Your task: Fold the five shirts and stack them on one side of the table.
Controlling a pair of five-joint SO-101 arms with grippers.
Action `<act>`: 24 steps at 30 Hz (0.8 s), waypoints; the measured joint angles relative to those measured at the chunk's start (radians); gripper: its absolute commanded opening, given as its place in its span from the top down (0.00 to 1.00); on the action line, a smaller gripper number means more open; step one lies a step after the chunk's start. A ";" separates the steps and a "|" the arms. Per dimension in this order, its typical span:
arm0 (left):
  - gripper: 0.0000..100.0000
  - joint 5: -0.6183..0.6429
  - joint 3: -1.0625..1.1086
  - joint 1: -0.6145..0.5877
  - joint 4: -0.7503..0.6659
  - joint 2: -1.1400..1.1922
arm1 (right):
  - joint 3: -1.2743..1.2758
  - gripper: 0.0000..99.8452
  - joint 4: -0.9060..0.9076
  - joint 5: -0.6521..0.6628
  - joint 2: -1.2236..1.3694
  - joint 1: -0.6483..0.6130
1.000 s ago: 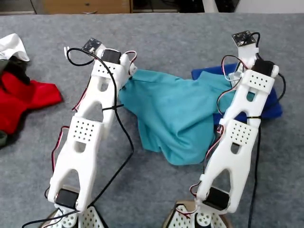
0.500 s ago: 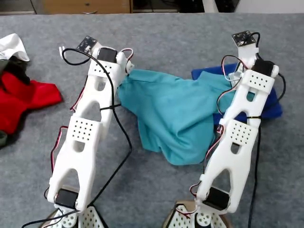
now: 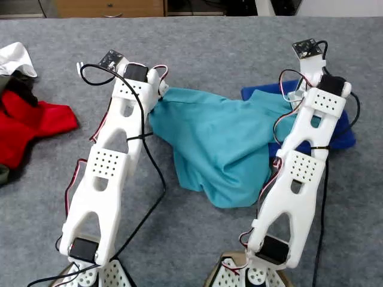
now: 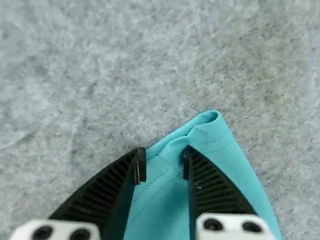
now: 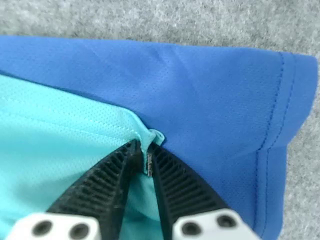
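A teal shirt (image 3: 221, 143) lies spread and rumpled on the grey table between the two arms. My left gripper (image 3: 161, 91) (image 4: 162, 165) is part open around its far left corner (image 4: 205, 125), with the fabric bunched between the jaws just above the table. My right gripper (image 3: 297, 92) (image 5: 145, 152) is shut on the teal shirt's far right edge (image 5: 60, 130), which overlaps a folded blue shirt (image 3: 344, 128) (image 5: 215, 85) lying under it at the right side of the table.
A red shirt (image 3: 30, 122), a dark garment (image 3: 18, 86) and a white one (image 3: 15, 57) lie heaped at the table's left edge. Bare grey table (image 3: 227, 54) stretches beyond the grippers. A wooden drawer front (image 3: 108, 7) stands behind the table.
My left gripper has shifted slightly left. The right arm has kept still.
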 measured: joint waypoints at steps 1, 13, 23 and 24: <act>0.90 0.000 0.000 0.000 0.000 0.000 | 0.000 1.00 0.000 0.000 0.000 0.000; 0.90 -0.002 -0.003 0.005 -0.002 0.002 | 0.000 1.00 0.000 0.000 0.000 0.000; 0.93 -0.014 -0.172 0.008 0.089 0.005 | 0.000 1.00 0.000 0.000 0.000 0.000; 0.95 -0.014 -0.181 0.011 0.095 0.005 | 0.000 1.00 0.000 0.000 0.000 0.000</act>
